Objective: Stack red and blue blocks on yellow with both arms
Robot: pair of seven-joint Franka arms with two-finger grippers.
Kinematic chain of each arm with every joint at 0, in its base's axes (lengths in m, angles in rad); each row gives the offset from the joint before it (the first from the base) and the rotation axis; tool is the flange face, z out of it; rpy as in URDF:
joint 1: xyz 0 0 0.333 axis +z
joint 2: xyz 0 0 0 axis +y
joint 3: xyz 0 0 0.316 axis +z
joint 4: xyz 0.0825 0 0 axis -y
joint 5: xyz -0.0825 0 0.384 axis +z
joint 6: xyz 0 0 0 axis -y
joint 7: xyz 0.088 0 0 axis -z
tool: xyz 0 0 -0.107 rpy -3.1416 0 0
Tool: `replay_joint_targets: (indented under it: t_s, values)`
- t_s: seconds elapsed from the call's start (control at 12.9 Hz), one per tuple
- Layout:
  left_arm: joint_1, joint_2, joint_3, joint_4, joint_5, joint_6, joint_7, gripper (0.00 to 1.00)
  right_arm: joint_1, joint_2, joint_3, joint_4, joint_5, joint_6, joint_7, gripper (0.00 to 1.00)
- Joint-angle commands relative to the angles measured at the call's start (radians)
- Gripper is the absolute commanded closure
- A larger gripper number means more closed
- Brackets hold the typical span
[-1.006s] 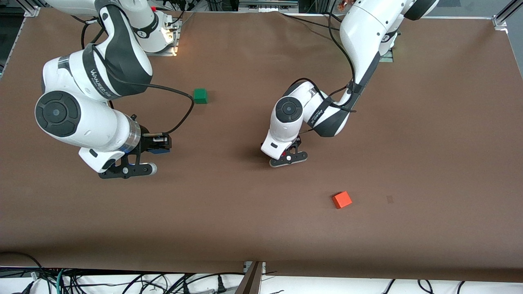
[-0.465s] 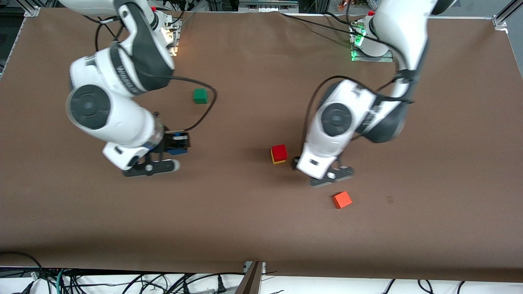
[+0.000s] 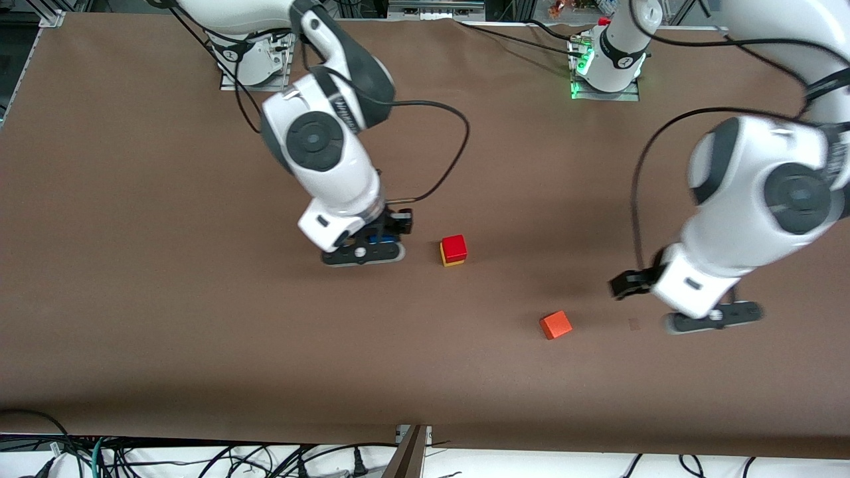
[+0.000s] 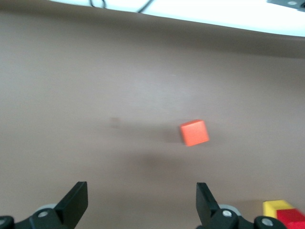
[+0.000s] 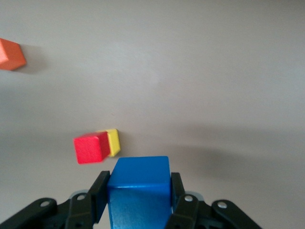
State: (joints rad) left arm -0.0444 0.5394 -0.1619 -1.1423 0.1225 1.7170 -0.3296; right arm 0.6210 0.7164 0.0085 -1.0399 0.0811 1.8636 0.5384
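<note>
Red cube (image 3: 454, 247) sits on top of the yellow cube (image 3: 445, 255), mid-table, only a thin yellow edge peeking out beneath in the front view. In the right wrist view the red (image 5: 91, 148) covers most of the yellow (image 5: 113, 142), stack squared up fairly well (a sliver of yellow offset to one side).

Blue cube (image 5: 139, 191) is up in the right gripper (image 5: 138, 210), fingers clamped on both its sides. From the front, the R gripper (image 3: 372, 247) hangs over the table just beside the stack, toward the right arm's end, w/ a bit of blue (image 3: 380, 239) showing under the wrist.

Left gripper (image 4: 142, 202) is empty, fingers (image 4: 75, 200) spread wide apart, nothing between them. In the front view it (image 3: 710, 317) hangs over bare table (image 3: 199, 345) toward the left arm's end, well apart from the stack.

Orange cube (image 3: 556, 324) lies alone, nearer the camera than the stack, between stack and L gripper; also seen from the left wrist (image 4: 194, 132), resting flat on the brown surface.
</note>
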Motion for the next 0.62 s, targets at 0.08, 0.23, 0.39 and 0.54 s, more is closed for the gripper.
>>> replay_joint_targets:
  t_s: [0.08,0.23,0.39,0.54]
  values:
    - [0.112,-0.076,-0.024,-0.011,0.011,-0.098,0.182,0.00,0.045,0.051,-0.007,0.020,0.005,0.106,0.055,0.71]
    - [0.164,-0.094,-0.019,-0.011,-0.036,-0.135,0.250,0.00,0.071,0.081,-0.005,0.021,0.005,0.150,0.060,0.71]
    - [0.234,-0.123,-0.016,-0.023,-0.072,-0.186,0.291,0.00,0.112,0.089,-0.015,0.020,-0.009,0.144,0.075,0.71]
    - [0.235,-0.203,0.004,-0.112,-0.073,-0.194,0.301,0.00,0.105,0.107,-0.010,0.020,-0.012,0.198,0.071,0.71]
